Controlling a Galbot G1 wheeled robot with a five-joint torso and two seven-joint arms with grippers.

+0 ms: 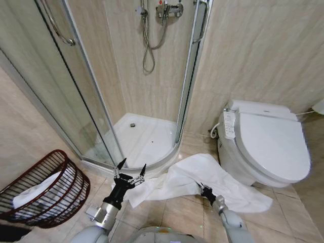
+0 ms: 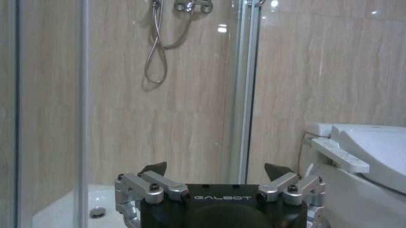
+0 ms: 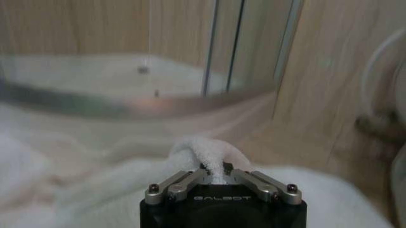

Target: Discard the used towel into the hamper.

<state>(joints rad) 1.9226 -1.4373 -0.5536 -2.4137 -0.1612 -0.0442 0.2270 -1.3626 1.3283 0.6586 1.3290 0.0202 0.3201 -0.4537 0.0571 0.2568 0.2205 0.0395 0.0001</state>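
Observation:
A large white towel [image 1: 202, 179] lies spread on the tiled floor between the shower base and the toilet. My right gripper [image 1: 205, 191] is low over its near edge, shut on a pinched fold of the towel [image 3: 212, 154]. My left gripper [image 1: 130, 171] is raised off the floor in front of the shower step, open, with nothing between its fingers [image 2: 155, 168]. The hamper [image 1: 43, 190], a dark reddish-brown wire basket, stands at the far left with a white cloth inside it.
A corner shower [image 1: 142, 136] with glass doors and a raised white base stands straight ahead. A white toilet [image 1: 268, 144] with its lid down is on the right. Bare tiled floor lies between the hamper and the towel.

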